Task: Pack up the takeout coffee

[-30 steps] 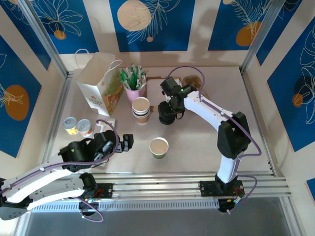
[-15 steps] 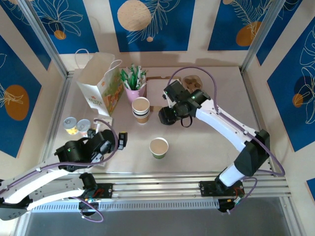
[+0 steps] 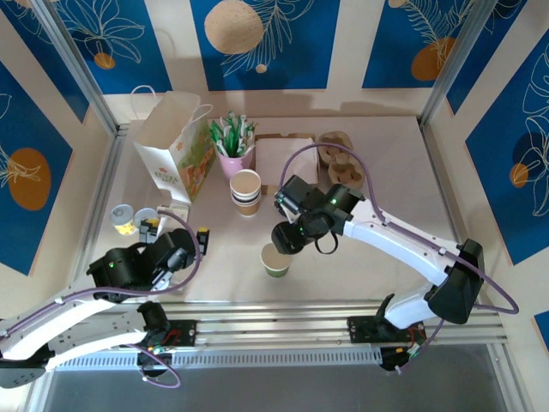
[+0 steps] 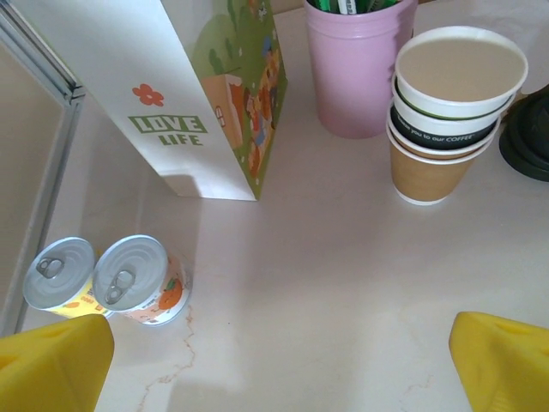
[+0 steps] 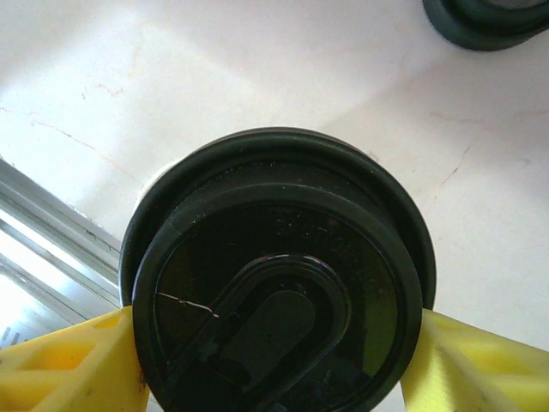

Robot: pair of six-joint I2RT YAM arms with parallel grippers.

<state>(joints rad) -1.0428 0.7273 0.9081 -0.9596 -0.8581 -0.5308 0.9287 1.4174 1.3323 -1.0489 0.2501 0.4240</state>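
Observation:
The takeout coffee cup [image 3: 274, 266] is a small dark-green paper cup standing lidless near the table's front middle, its beige inside partly showing. My right gripper [image 3: 288, 236] hangs just above its far edge, shut on a round black lid [image 5: 279, 283] held flat between the yellow fingers [image 5: 64, 365]. A sliver of white rim peeks out under the lid's left side. My left gripper [image 4: 279, 369] is open over bare table at the left, nothing between its fingers [image 4: 502, 360]. The white paper bag [image 3: 171, 146] stands upright at the back left.
A stack of beige cups [image 4: 455, 112] and a pink cup of green sticks [image 4: 356, 64] stand right of the bag. Two small cans [image 4: 129, 279] sit front-left. More black lids [image 5: 489, 21] lie behind the cup. A brown cardboard tray [image 3: 339, 159] lies at the back.
My right arm has swung from the lid pile at the back toward the front, carrying a lid to just above the green cup. The left gripper drifted left, toward the cans.

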